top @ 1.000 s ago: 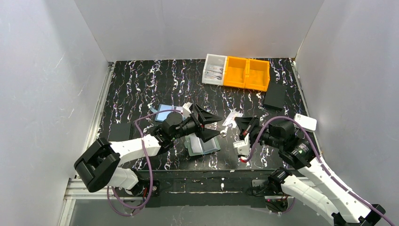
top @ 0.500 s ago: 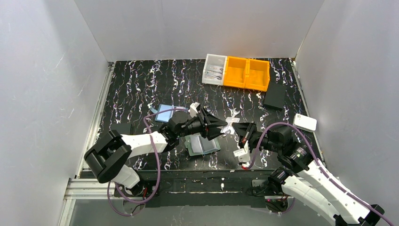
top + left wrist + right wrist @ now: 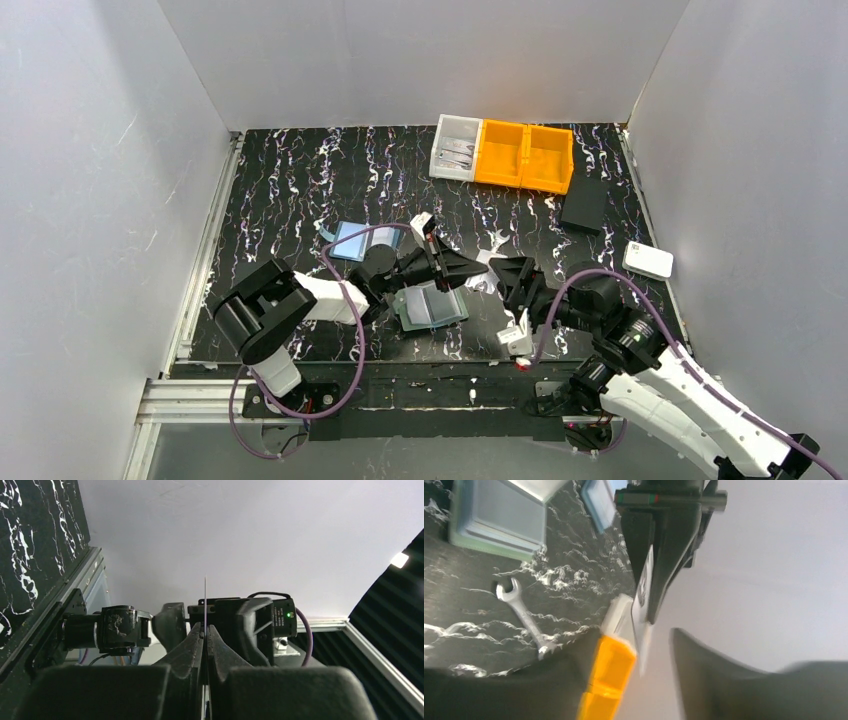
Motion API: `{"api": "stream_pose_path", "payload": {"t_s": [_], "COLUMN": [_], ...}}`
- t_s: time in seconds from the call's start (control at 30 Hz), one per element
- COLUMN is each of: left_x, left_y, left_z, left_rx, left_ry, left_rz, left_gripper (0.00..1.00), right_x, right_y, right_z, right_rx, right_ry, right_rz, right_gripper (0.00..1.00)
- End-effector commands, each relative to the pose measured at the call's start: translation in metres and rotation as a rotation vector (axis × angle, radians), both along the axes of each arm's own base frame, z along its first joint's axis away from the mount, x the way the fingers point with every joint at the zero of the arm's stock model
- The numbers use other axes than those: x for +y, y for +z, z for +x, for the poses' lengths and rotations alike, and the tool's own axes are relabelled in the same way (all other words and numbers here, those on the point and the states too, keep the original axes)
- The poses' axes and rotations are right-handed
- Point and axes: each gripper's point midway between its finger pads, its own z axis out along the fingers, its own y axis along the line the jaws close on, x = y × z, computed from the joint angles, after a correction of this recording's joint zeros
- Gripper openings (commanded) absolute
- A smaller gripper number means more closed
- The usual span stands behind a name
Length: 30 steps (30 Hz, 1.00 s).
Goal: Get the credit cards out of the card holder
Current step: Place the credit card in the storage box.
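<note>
Left gripper (image 3: 205, 629): jaws pressed together on a thin card (image 3: 205, 597), held edge-on and upright, with most of it standing proud of the tips, which leaves the other arm room to reach it. Right gripper (image 3: 514, 277): jaws apart, tips facing the left's just right of centre in the top view. The card's free end sits between them or just short of them; the blurred right wrist view does not settle whether it touches. Judged a pass between arms, with the left carrying. Card face: pale with dark print. Holder (image 3: 402, 310): open and flat on the table (image 3: 300, 180), lower centre, just below the left gripper, with grey-blue plastic sleeves in it and no card to be made out in them. Wrench (image 3: 524, 617): on the table near the holder. Orange bins (image 3: 523, 155): upper right, well apart.
</note>
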Motion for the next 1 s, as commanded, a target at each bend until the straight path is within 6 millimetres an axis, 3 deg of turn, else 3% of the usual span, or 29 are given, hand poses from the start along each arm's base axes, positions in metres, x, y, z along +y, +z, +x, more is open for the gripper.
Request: {"api": "stream_pose_path", "payload": {"t_s": [0.0,0.1,0.2,0.33,0.4,0.57,0.77,0.97], "left_x": [0.015,0.027,0.034,0.044,0.050,0.064,0.081,0.094], "left_y": [0.009,0.000,-0.008,-0.019,-0.020,-0.009,0.009,0.028], "left_z": [-0.006,-0.001,0.000,-0.003,-0.009,-0.018,-0.018,-0.011], "left_rx": [-0.228,-0.354,-0.523,-0.751,-0.860,-0.953,-0.983,-0.957], "left_ry": [0.029,0.086,0.138,0.198,0.211,0.274,0.378,0.481], "left_rz": [-0.020,0.037,0.108,0.196,0.219,0.213,0.190,0.163], "left_gripper": [0.00,0.00,0.00,0.00,0.00,0.00,0.00,0.00], "right_x": [-0.013,-0.024,-0.022,-0.005,0.012,0.037,0.048,0.055], "right_y": [0.013,0.018,0.021,0.015,0.021,0.031,0.031,0.042], "right_z": [-0.017,-0.023,-0.026,-0.033,-0.035,-0.038,-0.026,-0.012], "right_rx": [0.083,0.281,0.569,0.963,1.162,1.516,1.839,1.938], "right_ry": [-0.027,-0.131,-0.262,-0.410,-0.427,-0.424,-0.452,-0.424], "right_rz": [0.044,0.114,0.189,0.269,0.367,0.492,0.611,0.688], "right_gripper": [0.94,0.98,0.98,0.98,0.98,0.98,0.93,0.88]}}
